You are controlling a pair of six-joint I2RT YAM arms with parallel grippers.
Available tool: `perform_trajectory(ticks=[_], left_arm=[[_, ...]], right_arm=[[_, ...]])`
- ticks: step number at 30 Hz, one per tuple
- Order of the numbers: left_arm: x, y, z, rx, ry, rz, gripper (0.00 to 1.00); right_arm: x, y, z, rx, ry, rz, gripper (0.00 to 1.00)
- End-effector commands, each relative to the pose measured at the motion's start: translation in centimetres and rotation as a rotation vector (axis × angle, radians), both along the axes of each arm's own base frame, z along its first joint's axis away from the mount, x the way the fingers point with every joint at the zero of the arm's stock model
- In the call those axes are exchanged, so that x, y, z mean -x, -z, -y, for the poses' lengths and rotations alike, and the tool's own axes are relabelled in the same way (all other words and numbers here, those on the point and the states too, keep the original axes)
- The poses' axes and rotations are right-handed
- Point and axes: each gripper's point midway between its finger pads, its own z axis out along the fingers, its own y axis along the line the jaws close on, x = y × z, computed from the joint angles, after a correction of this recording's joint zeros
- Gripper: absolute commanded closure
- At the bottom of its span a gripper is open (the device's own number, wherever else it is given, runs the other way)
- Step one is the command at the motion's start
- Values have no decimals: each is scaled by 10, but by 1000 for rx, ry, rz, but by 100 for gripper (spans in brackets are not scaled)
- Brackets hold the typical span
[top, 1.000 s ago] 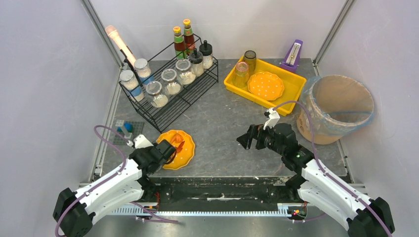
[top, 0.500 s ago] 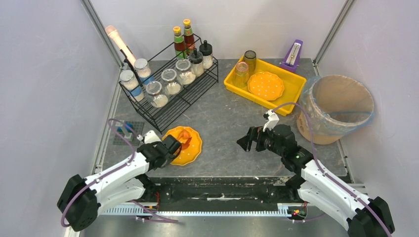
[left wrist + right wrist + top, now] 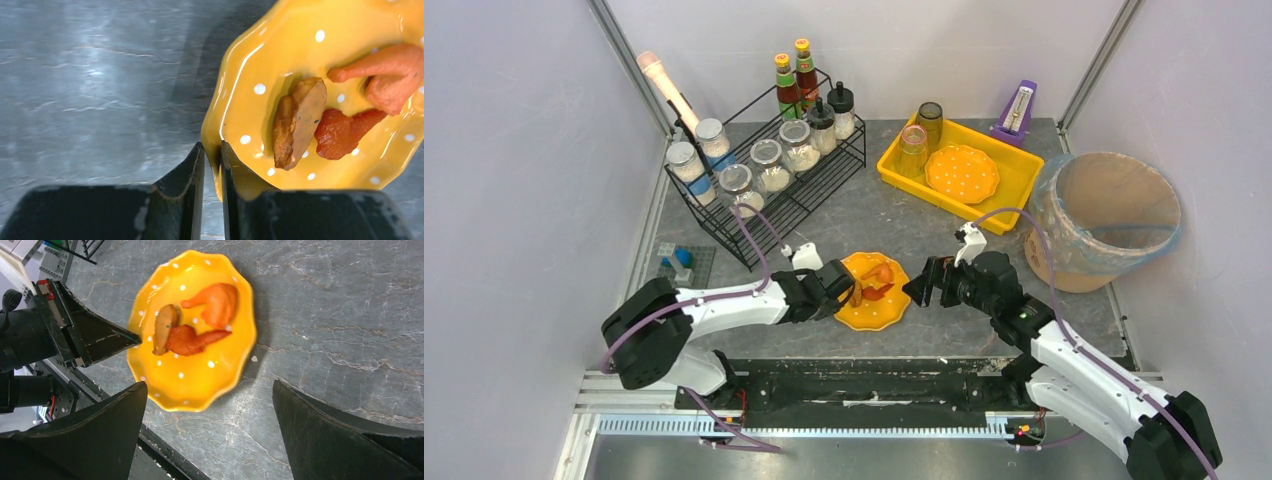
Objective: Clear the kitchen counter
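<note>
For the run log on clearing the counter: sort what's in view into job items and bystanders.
In the job: kitchen counter; orange dotted plate with toy food, its rim pinched by the left gripper; right gripper, open beside it.
Lying about: wire rack of jars; sauce bottles; yellow tray; purple metronome; lined bin.

Bright, even overhead light fills the top view, leaving only soft, short shadows on the tabletop (image 3: 874,215). The left wrist view shows a pale sheen on the stone and sharp white glints on the rim of the orange plate (image 3: 280,65) — the left gripper (image 3: 211,150) below is dark and underexposed. In the right wrist view the plate looks slightly soft, its shadow falling to its right.
</note>
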Motion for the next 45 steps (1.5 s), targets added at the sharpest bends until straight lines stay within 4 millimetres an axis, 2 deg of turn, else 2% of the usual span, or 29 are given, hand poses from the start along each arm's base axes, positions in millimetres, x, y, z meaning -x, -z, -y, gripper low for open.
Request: perform_trajectory(ticks=[1, 5, 10, 13, 15, 16, 22, 26, 30, 35, 45], left_arm=[[-10, -6, 33, 87, 31, 28, 76], [-12, -6, 37, 148, -49, 33, 71], [-13, -3, 50, 212, -60, 19, 71], [-11, -3, 57, 241, -59, 2, 80], [-11, -7, 59, 275, -77, 6, 95], [-11, -9, 59, 296, -87, 12, 98], [-13, -34, 59, 462, -183, 52, 98], [-13, -52, 65, 570, -220, 59, 98], [-15, -70, 74, 669, -231, 62, 98], [-14, -82, 80, 758, -249, 53, 98], [-15, -95, 87, 902, -305, 34, 98]], right_arm=[[-3, -1, -1, -31, 26, 6, 2], [1, 3, 2, -60, 62, -17, 2], [9, 20, 9, -125, 141, -85, 4], [14, 24, 4, -208, 154, -119, 4], [20, 28, 0, -264, 153, -154, 4], [22, 30, 0, -282, 157, -170, 5], [27, 40, 3, -379, 223, -233, 6], [32, 52, 5, -439, 263, -280, 9], [38, 54, 1, -510, 247, -312, 11], [44, 64, -1, -513, 250, -379, 12], [54, 92, 7, -467, 328, -492, 17]])
